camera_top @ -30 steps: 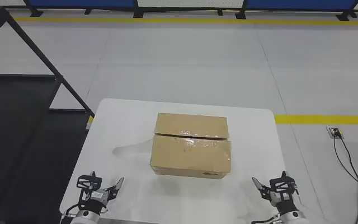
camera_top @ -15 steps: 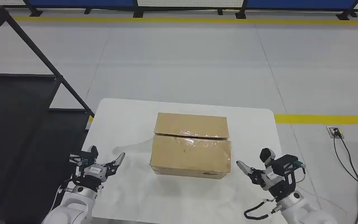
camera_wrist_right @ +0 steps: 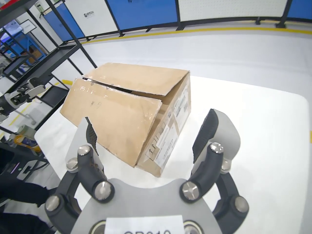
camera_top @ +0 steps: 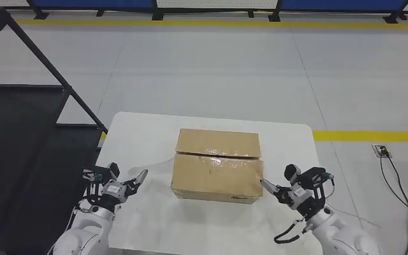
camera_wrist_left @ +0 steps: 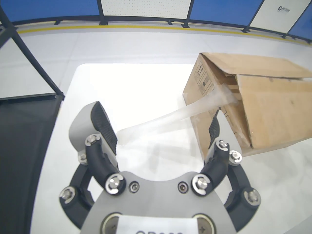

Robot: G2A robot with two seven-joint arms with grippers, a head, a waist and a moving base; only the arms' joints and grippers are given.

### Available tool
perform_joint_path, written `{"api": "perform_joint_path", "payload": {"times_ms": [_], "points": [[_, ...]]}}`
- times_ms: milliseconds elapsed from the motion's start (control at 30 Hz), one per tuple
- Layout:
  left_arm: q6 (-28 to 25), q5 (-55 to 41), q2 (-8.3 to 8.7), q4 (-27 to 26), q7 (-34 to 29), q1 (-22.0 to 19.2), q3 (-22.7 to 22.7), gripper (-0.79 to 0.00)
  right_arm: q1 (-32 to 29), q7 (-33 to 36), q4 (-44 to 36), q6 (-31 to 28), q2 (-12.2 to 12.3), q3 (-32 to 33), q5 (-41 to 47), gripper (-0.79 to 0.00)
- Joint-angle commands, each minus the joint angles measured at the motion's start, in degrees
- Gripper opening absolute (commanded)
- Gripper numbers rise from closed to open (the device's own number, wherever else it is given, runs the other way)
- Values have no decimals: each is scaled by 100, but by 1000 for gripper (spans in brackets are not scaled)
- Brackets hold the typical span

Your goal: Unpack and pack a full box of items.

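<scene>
Two pincers [camera_top: 118,177] [camera_top: 293,182] nearer; one box [camera_top: 217,167]

box [camera_wrist_left: 268,93] side facing left hand [camera_wrist_left: 157,112]: black handling symbols [camera_wrist_left: 202,76] with up-arrows | box end nearest right hand [camera_wrist_right: 148,116]: white labels [camera_wrist_right: 167,135], print too small to read | wall panels [camera_wrist_left: 146,1] far beyond hands: logo lettering | each hand's base: white tag [camera_wrist_right: 143,225], characters cropped

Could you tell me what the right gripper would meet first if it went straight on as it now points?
Probably the cardboard box: its end lies straight ahead of the right gripper, framed by the open jaws, though depth is unclear.
</scene>
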Motion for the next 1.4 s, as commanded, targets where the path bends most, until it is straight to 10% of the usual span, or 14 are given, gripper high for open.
{"api": "perform_joint_path", "payload": {"times_ms": [0, 333, 833, 1367], "points": [[-111, -271, 4, 91, -191, -188, -34, 0, 549, 436, 467, -129, -6, -124, 540, 0], [-415, -1163, 2, 368, -456, -531, -119, 0, 1891, 2258, 2012, -869, 34, -316, 2791, 0], [-429, -1201, -6, 273, -368, -492, -69, 0, 2244, 4198, 2550, -2159, 230, -112, 5757, 0], [-2063, -1087, 78, -194, -640, -338, 100, 0, 1049, 3708, 685, -2865, 1250, -584, 5071, 0]]}}
